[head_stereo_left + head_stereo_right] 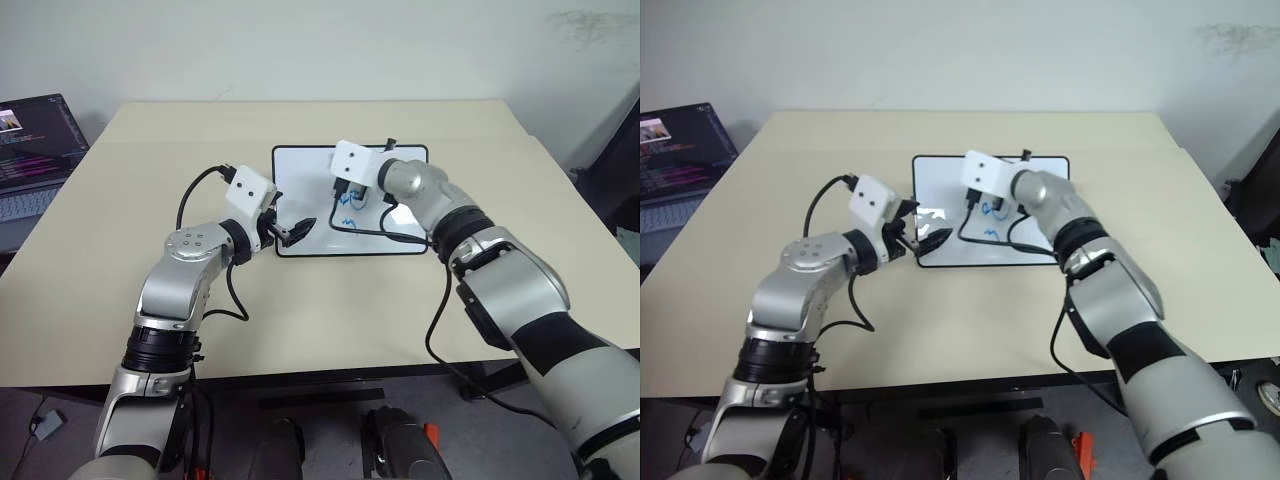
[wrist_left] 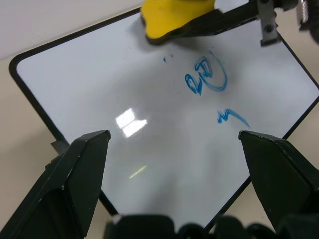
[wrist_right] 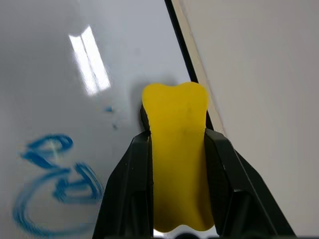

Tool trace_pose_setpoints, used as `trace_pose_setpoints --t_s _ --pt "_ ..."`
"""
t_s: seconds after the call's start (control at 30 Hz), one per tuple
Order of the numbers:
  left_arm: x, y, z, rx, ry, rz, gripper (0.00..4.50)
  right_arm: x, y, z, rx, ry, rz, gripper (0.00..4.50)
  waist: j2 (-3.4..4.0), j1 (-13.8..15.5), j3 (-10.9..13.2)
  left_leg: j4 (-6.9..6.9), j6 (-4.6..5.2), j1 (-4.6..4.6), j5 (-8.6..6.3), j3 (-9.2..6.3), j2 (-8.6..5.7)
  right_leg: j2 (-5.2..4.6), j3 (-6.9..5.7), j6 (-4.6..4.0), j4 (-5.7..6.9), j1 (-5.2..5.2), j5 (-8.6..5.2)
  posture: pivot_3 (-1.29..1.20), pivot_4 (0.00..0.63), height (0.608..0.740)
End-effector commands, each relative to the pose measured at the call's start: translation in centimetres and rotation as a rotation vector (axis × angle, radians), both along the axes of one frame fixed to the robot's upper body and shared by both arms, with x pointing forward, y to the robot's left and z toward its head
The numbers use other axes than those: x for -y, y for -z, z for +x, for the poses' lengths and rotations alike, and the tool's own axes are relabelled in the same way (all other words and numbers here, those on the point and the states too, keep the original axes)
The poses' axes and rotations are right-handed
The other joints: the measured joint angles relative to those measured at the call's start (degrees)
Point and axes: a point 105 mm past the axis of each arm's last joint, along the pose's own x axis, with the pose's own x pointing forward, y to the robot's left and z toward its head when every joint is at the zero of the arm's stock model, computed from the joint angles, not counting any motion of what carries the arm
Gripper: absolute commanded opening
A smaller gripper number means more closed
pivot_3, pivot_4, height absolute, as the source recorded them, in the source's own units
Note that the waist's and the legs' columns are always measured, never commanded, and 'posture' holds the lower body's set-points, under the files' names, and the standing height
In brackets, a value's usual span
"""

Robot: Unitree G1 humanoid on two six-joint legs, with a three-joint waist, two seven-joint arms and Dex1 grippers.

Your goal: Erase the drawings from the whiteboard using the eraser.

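Whiteboard (image 1: 300, 165) lies flat near the middle of the tan table (image 1: 150, 290); it is white and shiny with a thin black frame. Blue drawings (image 2: 207, 79) sit on it; 2 can be seen, a round scribble and, just beside it, a small zigzag (image 2: 232, 117); a few tiny blue specks lie on the white near the eraser.

Right gripper (image 3: 175, 142) is closed tight on the yellow eraser (image 3: 178, 149), 1 black finger on each side of it; the eraser's front end rests on the board, close to the black frame and near the round scribble; the eraser does not cover that scribble.

Left gripper (image 2: 174, 144) has its 2 black fingers spread wide apart with nothing between them; it is at the board's left part, near the front corner; from the wrist camera the white board shows between the fingers; I cannot tell if they touch the board.

Laptop (image 1: 35, 150) sits at the far left, well apart from the board, with its screen lit.
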Motion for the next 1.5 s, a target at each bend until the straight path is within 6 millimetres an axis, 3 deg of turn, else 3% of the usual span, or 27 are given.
trace_pose_setpoints --t_s 0.03,0.3,0.47,0.67,1.03,1.23,1.5 --pt "0.4 -1.5 -0.1 0.057 0.016 -0.008 4.50 3.0 1.4 0.3 -0.070 0.063 -0.031 1.02 0.00 0.07 0.00 0.00 0.00 0.00 0.00 0.00 0.00 0.00 0.00 0.00 0.00 0.01 0.00 0.00 0.150 0.740" --pt "0.3 -1.5 -0.1 0.059 0.018 -0.005 4.50 6.7 3.5 0.0 -0.172 0.081 -0.110 1.02 -0.03 0.18 -0.02 0.15 0.00 0.03 0.00 -0.02 -0.01 -0.02 0.00 0.00 -0.02 0.12 0.00 0.00 0.150 0.740" --pt "0.4 -1.6 -0.1 0.060 0.019 -0.005 4.50 6.6 4.5 -0.3 -0.204 0.062 -0.142 1.02 -0.04 0.16 -0.03 0.17 0.00 0.09 0.00 -0.04 -0.02 -0.02 0.01 0.00 -0.03 0.15 0.00 0.00 0.150 0.740" --pt "0.3 -1.6 -0.2 0.062 0.017 -0.005 4.50 4.0 4.0 -0.5 -0.180 0.006 -0.131 1.02 -0.06 -0.06 -0.04 0.17 -0.01 0.12 0.00 -0.07 -0.04 -0.03 0.02 -0.01 -0.03 0.15 0.00 0.00 0.150 0.740" --pt "0.2 -1.5 -0.3 0.060 0.007 -0.009 4.50 -3.5 2.3 -1.5 -0.102 -0.129 -0.093 1.02 -0.06 -3.01 -0.04 0.12 0.00 0.26 0.00 -0.13 -0.03 0.04 0.05 -0.05 0.05 0.13 0.03 0.00 0.150 0.740" --pt "0.1 -1.4 -0.4 0.059 0.002 -0.010 4.50 -4.7 1.7 -1.7 -0.067 -0.138 -0.084 1.02 -0.05 -3.28 -0.03 0.07 0.00 0.25 0.00 -0.15 -0.03 0.07 0.07 -0.05 0.04 0.07 0.03 0.00 0.150 0.740" --pt "0.0 -1.3 -0.6 0.058 -0.005 -0.010 4.50 -8.1 0.3 -2.6 -0.032 -0.194 -0.046 1.01 -0.05 -2.93 0.00 -0.08 0.00 0.11 0.00 -0.14 -0.03 0.07 0.07 -0.06 0.03 -0.08 0.02 0.00 0.150 0.740"
